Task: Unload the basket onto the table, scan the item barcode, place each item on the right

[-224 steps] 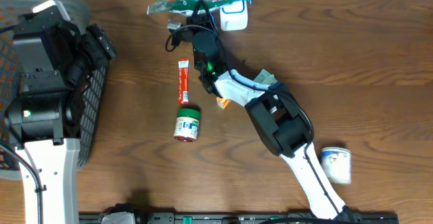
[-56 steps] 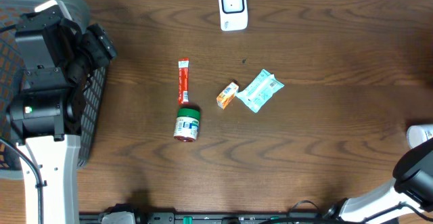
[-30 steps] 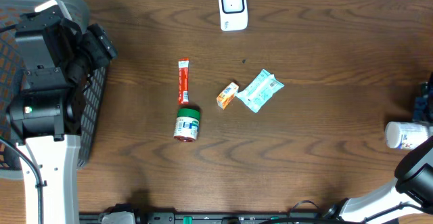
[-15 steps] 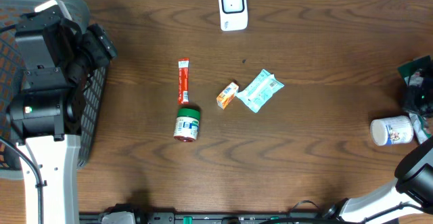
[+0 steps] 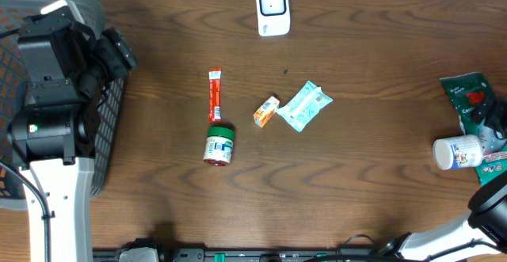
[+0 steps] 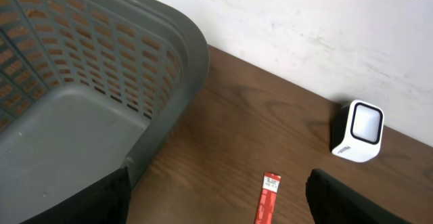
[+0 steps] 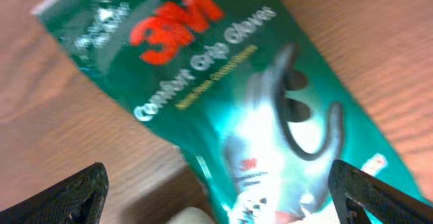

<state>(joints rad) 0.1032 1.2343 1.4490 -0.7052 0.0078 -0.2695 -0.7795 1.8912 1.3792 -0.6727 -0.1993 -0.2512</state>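
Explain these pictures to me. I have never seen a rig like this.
These show two robot arms at a wooden table, each ending in a two-finger gripper. The wide picture looks down from above; the other two come from cameras on the wrists. The left gripper hangs open near a grey basket, holding nothing. The right gripper is open above a green glove packet, which lies on the table next to a white tub. Mid-table lie a red sachet, a green-lidded jar, a small orange box and a pale packet. The white scanner stands at the far edge.
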